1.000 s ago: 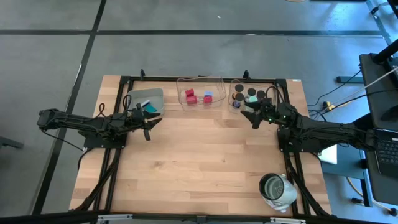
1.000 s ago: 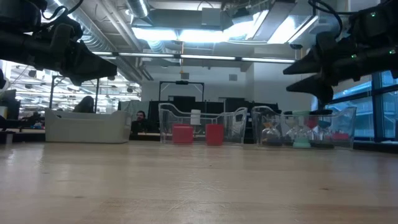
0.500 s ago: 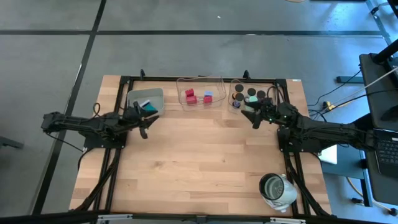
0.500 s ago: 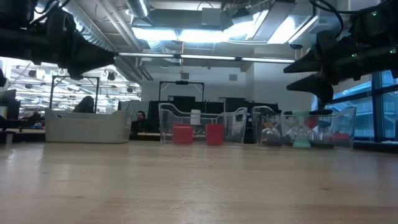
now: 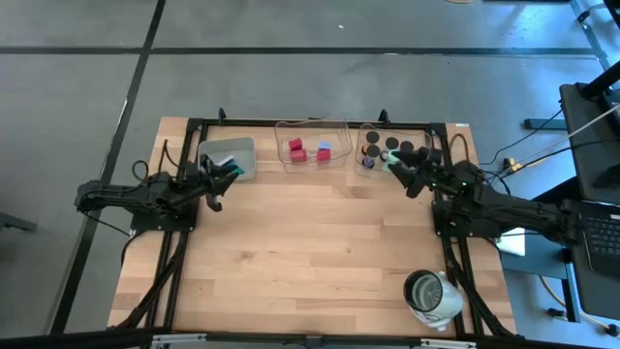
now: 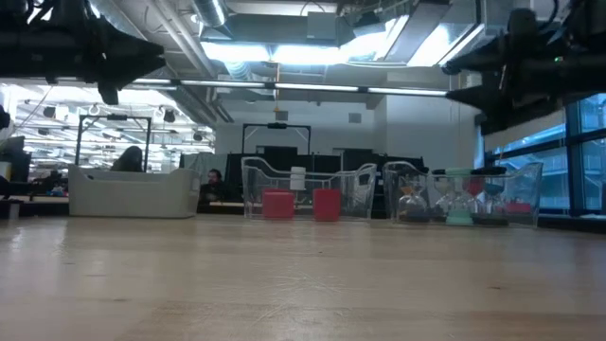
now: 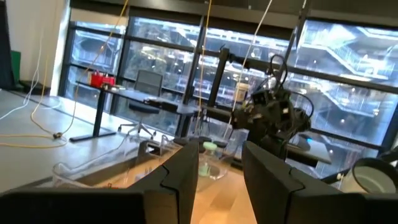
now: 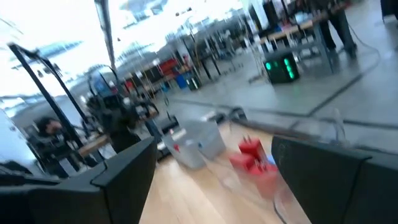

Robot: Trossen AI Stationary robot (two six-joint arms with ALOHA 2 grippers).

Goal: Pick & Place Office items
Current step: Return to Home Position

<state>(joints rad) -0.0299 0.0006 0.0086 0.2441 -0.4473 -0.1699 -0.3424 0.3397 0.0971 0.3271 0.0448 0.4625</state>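
Note:
The office items lie in three trays at the table's far edge. A grey tray [image 5: 229, 155] holds teal and white pieces. The middle clear tray [image 5: 312, 142] holds red blocks [image 6: 277, 204] and a pale-blue cube [image 5: 325, 147]. The right clear tray [image 5: 387, 150] holds black round caps [image 5: 392, 144] and a green piece. My left gripper [image 5: 212, 193] hangs in the air just in front of the grey tray, slightly open and with nothing between its fingers [image 7: 221, 152]. My right gripper [image 5: 407, 175] hovers by the right tray, wide open with nothing in it [image 8: 214, 155].
A silvery-white round container [image 5: 432, 296] stands near the table's front right corner. Black frame rails [image 5: 174, 262] run along both sides of the table. The wooden top [image 5: 310, 242] lies bare between the arms.
Both arms have drawn back and risen. My left gripper has gone up and toward the table's left edge, tipping its fingers upward. My right gripper has gone up and toward the right edge. The trays and pieces have stayed in place.

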